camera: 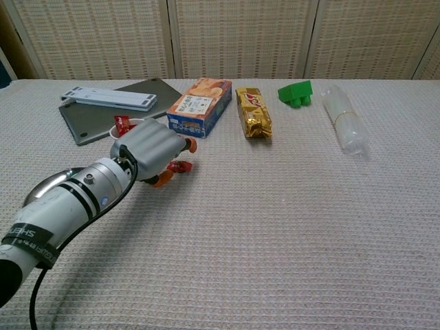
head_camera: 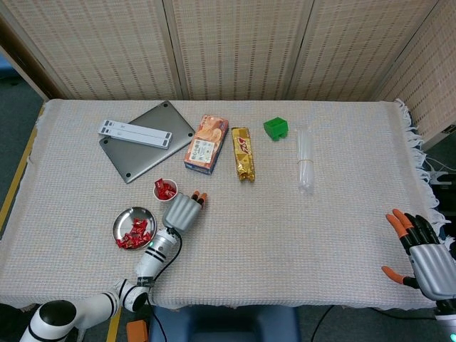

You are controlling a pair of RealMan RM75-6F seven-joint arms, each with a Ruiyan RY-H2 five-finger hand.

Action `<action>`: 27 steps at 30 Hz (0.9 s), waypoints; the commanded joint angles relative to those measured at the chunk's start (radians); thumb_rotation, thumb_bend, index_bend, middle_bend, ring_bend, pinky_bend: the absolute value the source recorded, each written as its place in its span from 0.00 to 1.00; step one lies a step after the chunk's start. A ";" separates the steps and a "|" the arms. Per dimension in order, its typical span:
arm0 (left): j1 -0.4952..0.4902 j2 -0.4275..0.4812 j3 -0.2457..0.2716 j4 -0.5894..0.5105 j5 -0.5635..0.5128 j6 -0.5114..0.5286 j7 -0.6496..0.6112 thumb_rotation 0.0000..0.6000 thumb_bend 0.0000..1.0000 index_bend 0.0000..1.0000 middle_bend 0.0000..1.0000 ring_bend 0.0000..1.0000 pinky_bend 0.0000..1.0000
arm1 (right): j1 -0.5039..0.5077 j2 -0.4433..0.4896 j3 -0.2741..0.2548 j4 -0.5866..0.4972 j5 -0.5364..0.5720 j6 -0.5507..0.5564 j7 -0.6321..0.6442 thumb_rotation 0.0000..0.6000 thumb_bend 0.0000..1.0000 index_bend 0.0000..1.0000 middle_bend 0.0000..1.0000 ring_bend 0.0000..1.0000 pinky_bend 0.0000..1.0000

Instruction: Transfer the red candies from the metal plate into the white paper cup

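Observation:
The metal plate (head_camera: 121, 222) holds several red candies (head_camera: 135, 233) near the front left. Just behind it stands the white paper cup (head_camera: 165, 190) with red candies inside; in the chest view the hand hides most of the cup (camera: 135, 124). My left hand (head_camera: 184, 209) lies low on the cloth right of the cup. A stray red candy (camera: 181, 166) lies between its fingertips (camera: 190, 145) and thumb; the head view hides that candy. Whether the hand pinches it is unclear. My right hand (head_camera: 422, 252) hovers at the front right edge, fingers spread, holding nothing.
Behind the cup lie a grey laptop (head_camera: 146, 141) with a white strip (head_camera: 135, 132) on it, a biscuit box (head_camera: 207, 144) and a gold snack bar (head_camera: 243, 154). Farther right are a green block (head_camera: 275, 128) and a clear plastic sleeve (head_camera: 305, 160).

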 commanded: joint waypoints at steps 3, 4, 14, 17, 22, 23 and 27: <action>-0.001 -0.029 0.011 0.056 0.028 0.012 -0.033 1.00 0.43 0.37 0.46 0.97 1.00 | 0.000 0.000 -0.001 -0.002 -0.002 0.000 -0.002 1.00 0.06 0.00 0.00 0.00 0.00; 0.000 -0.033 0.012 0.064 0.032 0.014 -0.036 1.00 0.43 0.37 0.46 0.97 1.00 | -0.001 0.000 -0.002 -0.002 -0.003 0.001 -0.002 1.00 0.06 0.00 0.00 0.00 0.00; -0.001 -0.085 0.020 0.127 0.068 0.036 -0.044 1.00 0.43 0.42 0.49 0.97 1.00 | -0.003 0.001 -0.004 -0.002 -0.008 0.007 0.003 1.00 0.06 0.00 0.00 0.00 0.00; 0.000 -0.097 0.019 0.154 0.072 0.038 -0.046 1.00 0.42 0.45 0.52 0.97 1.00 | -0.005 0.002 -0.003 -0.001 -0.009 0.014 0.009 1.00 0.06 0.00 0.00 0.00 0.00; -0.001 -0.116 0.017 0.198 0.075 0.028 -0.050 1.00 0.43 0.48 0.56 0.97 1.00 | -0.004 0.003 -0.006 0.000 -0.012 0.010 0.008 1.00 0.06 0.00 0.00 0.00 0.00; -0.001 -0.121 0.017 0.209 0.078 0.030 -0.051 1.00 0.43 0.49 0.56 0.97 1.00 | -0.003 0.003 -0.006 0.000 -0.012 0.010 0.008 1.00 0.06 0.00 0.00 0.00 0.00; -0.003 -0.133 0.020 0.236 0.088 0.033 -0.056 1.00 0.43 0.50 0.58 0.97 1.00 | -0.004 0.003 -0.005 0.000 -0.013 0.012 0.009 1.00 0.06 0.00 0.00 0.00 0.00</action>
